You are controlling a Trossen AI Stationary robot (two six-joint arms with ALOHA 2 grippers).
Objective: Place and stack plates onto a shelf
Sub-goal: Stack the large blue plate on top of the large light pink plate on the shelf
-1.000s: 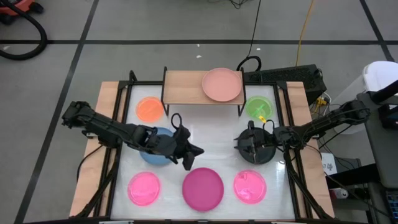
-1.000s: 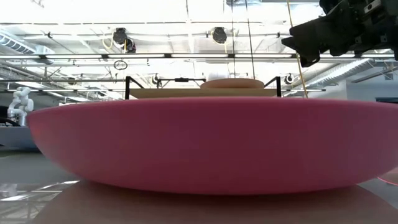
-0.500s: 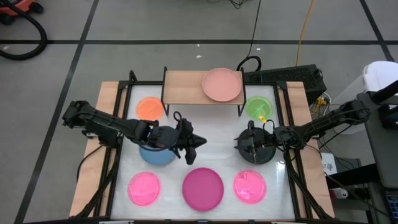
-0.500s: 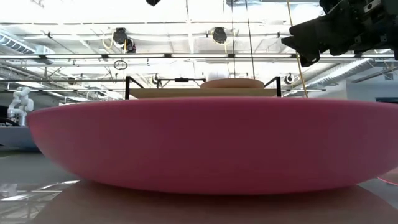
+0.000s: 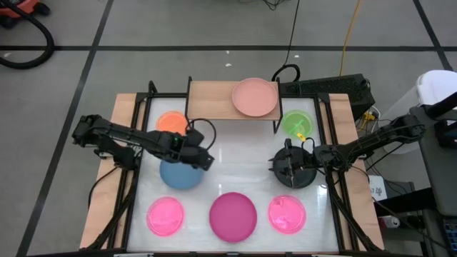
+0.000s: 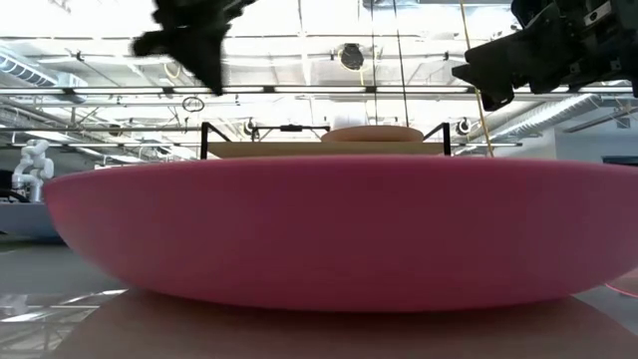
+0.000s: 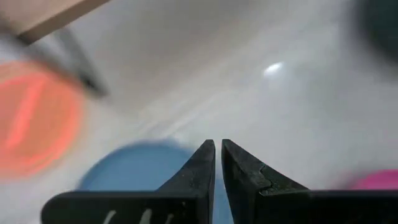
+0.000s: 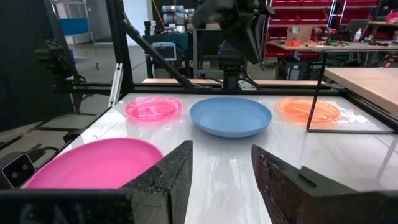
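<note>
The shelf (image 5: 232,101) is standing at the table's far edge, carrying only the salmon plate (image 5: 255,97) on its right half, so the left half is waiting for another stack. In front of the shelf, the magenta plate (image 5: 233,216) is lying nearest the front edge. The blue plate (image 5: 178,173) is sitting to the shelf's front left, just under the left gripper (image 5: 202,160), whose fingers are pressed together, holding nothing. The right gripper (image 5: 275,167), fingers apart, is hovering over the black plate (image 5: 298,176), front right of the shelf.

The high view looks straight down; the low view sits tight against the magenta plate (image 6: 329,234).
</note>
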